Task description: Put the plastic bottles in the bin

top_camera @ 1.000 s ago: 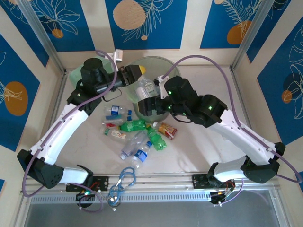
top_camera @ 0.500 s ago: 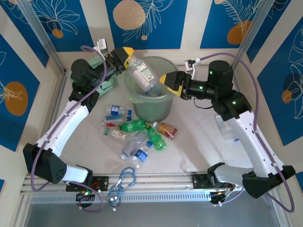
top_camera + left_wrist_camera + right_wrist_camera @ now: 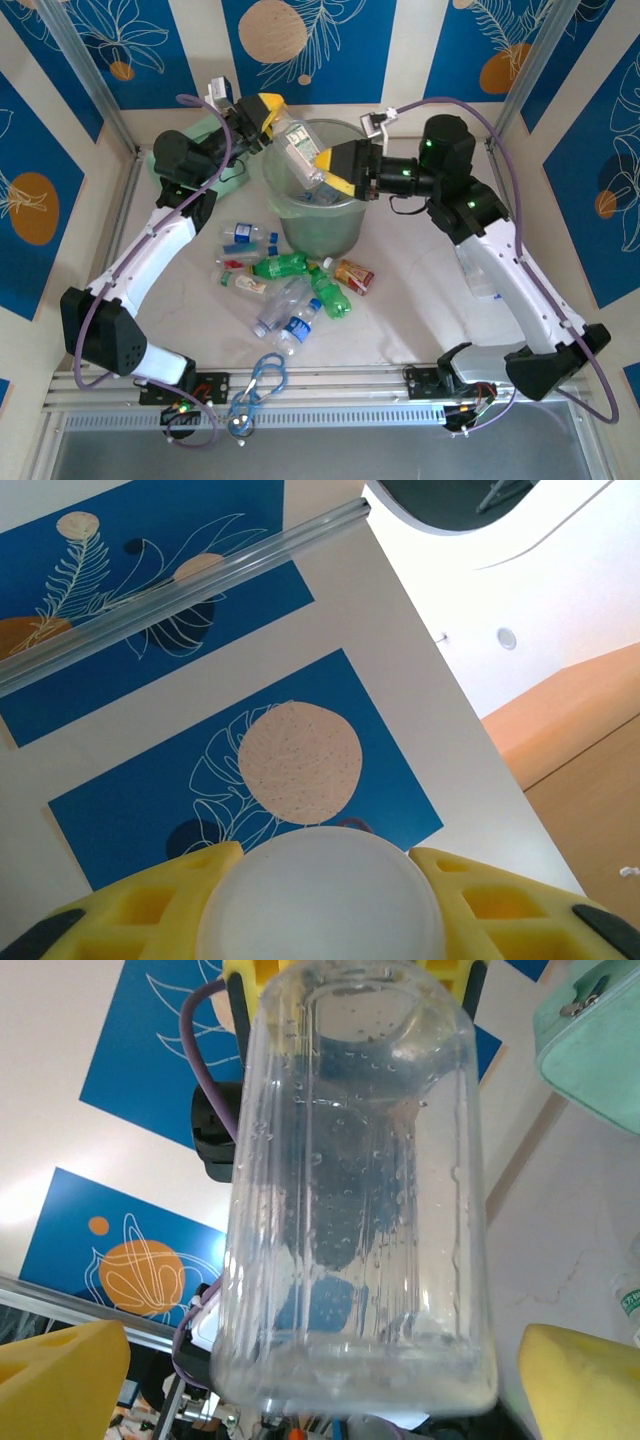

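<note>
Closed in on since half a second ago by my wide-open right gripper, the clear bottle hangs over the bin, cap pinched in my left gripper, a heap of bottles left on the surface

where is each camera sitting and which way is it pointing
top external: above and behind the robot, looking down at the table; shows left arm, right arm, left gripper holding a clear bottle over the bin, right gripper open beside it.
left wrist: on the left arm, tilted up at the wall posters; its yellow fingers clamp the bottle's white round end.
right wrist: on the right arm, facing the bottle; its own fingers stand apart on either side.
shared: all three see that bottle.
</note>
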You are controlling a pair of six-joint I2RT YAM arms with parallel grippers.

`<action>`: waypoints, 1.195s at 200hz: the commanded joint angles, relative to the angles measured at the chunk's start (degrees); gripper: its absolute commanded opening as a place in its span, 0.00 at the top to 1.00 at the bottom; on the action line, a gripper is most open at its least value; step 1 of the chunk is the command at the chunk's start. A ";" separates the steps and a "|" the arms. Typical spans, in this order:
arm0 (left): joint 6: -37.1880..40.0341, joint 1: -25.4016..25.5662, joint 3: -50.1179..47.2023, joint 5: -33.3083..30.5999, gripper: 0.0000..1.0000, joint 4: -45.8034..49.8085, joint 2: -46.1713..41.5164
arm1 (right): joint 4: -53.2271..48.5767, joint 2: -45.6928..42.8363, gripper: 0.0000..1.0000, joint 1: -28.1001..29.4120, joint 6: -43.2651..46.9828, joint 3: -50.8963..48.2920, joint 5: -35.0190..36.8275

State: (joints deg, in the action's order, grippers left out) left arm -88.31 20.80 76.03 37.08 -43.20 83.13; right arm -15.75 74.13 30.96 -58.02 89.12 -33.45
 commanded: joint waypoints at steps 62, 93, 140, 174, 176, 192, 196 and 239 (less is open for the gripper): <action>-2.12 -0.14 -0.96 1.42 0.75 -6.37 0.01 | -1.93 2.59 0.20 4.19 3.22 4.83 2.81; -2.21 -0.10 -1.48 1.50 0.75 -6.79 -0.16 | -2.01 2.34 0.25 4.20 3.27 4.48 3.62; -2.48 -0.12 -2.24 1.43 0.76 -7.38 -0.52 | -1.62 2.43 0.19 3.63 2.65 4.15 4.90; -2.43 -0.06 -2.70 1.24 0.76 -7.46 -0.69 | -0.42 2.45 0.23 3.40 1.98 3.61 5.17; -2.40 -0.06 -2.66 1.24 0.76 -7.43 -0.69 | -0.42 2.43 0.23 3.40 1.95 3.60 5.20; -2.32 -0.11 -2.94 1.26 0.76 -7.42 -0.69 | -0.40 2.42 0.29 3.46 2.05 3.56 5.19; -2.39 -0.11 -2.99 1.24 0.76 -7.42 -0.69 | -0.42 2.35 0.30 3.43 2.11 3.52 5.29; -1.30 -0.14 -3.33 1.33 0.73 -6.64 -1.04 | -1.21 1.92 0.39 3.32 2.35 3.05 6.48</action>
State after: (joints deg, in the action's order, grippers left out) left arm -91.24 20.80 73.47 37.28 -48.69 83.11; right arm -18.65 76.64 34.48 -56.64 92.33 -28.42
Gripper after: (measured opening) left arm 0.417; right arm 0.632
